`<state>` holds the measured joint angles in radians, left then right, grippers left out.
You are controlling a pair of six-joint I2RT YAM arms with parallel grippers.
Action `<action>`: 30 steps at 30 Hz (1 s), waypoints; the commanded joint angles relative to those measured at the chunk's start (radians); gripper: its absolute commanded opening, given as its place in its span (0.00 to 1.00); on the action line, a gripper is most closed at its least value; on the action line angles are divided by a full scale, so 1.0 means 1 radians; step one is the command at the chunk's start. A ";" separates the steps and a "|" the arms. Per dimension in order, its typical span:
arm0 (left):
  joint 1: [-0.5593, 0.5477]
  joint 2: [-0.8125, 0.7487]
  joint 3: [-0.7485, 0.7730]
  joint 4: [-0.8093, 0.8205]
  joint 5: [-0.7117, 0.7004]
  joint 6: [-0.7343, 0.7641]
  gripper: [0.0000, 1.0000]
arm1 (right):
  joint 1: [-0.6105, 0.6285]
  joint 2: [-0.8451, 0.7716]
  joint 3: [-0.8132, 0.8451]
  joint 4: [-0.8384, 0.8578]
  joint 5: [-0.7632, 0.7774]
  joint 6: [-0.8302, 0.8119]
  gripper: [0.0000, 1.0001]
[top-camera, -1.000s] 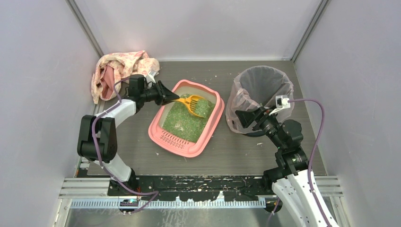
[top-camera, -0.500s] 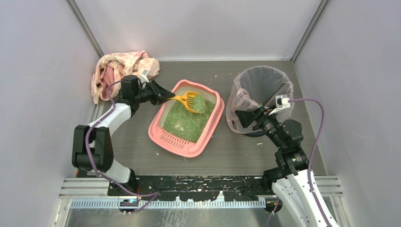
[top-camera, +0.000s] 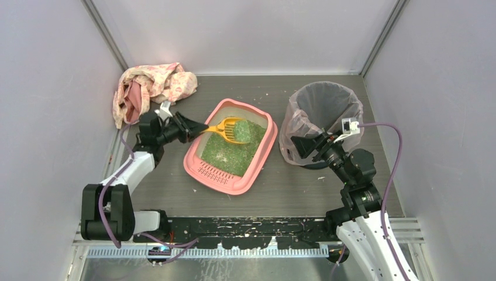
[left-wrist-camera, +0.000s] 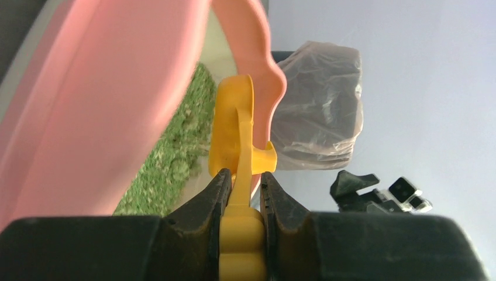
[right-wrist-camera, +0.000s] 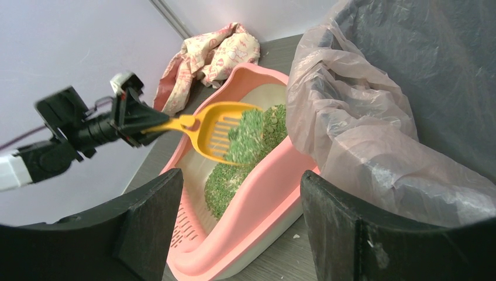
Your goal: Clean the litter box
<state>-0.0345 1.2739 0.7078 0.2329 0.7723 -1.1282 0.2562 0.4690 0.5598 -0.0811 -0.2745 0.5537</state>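
The pink litter box [top-camera: 259, 161] lies mid-table with green granules [top-camera: 225, 155] inside and its slotted lip at the near end. My left gripper [top-camera: 196, 129] is shut on the handle of a yellow slotted scoop [top-camera: 229, 130], whose blade sits over the far end of the box with granules heaped on it. In the left wrist view the handle [left-wrist-camera: 240, 146] is pinched between the fingers [left-wrist-camera: 217, 196]. My right gripper [top-camera: 301, 146] is open and empty, up by the bin's rim, right of the box [right-wrist-camera: 275, 187]. The scoop [right-wrist-camera: 219, 132] also shows in the right wrist view.
A dark round bin with a translucent pinkish bag [top-camera: 324, 108] stands right of the box, close against my right gripper. A crumpled floral cloth [top-camera: 149, 85] lies at the far left corner. Grey walls enclose the table on three sides. Small crumbs dot the table surface.
My left arm has drawn back to the left and up, pulling the scoop a little leftward over the box. The right arm has not moved.
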 commanded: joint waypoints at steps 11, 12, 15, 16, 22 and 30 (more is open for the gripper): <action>0.068 -0.033 -0.337 0.648 0.046 -0.370 0.00 | 0.002 0.026 0.014 0.073 -0.027 0.017 0.78; 0.083 -0.038 -0.322 0.615 0.058 -0.334 0.00 | 0.002 0.031 0.011 0.075 -0.025 0.017 0.78; 0.077 -0.064 -0.289 0.431 0.027 -0.215 0.00 | 0.002 0.034 0.008 0.075 -0.034 0.019 0.78; 0.049 -0.068 -0.286 0.404 -0.003 -0.192 0.00 | 0.002 0.028 0.002 0.075 -0.031 0.022 0.78; 0.127 -0.033 -0.328 0.499 0.078 -0.229 0.00 | 0.002 0.014 0.004 0.064 -0.027 0.015 0.78; 0.078 0.153 -0.389 0.856 0.062 -0.393 0.00 | 0.001 0.030 -0.001 0.075 -0.025 0.016 0.78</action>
<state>0.0620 1.3628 0.3428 0.8471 0.8154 -1.4437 0.2562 0.4934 0.5514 -0.0734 -0.2939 0.5632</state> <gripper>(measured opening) 0.215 0.781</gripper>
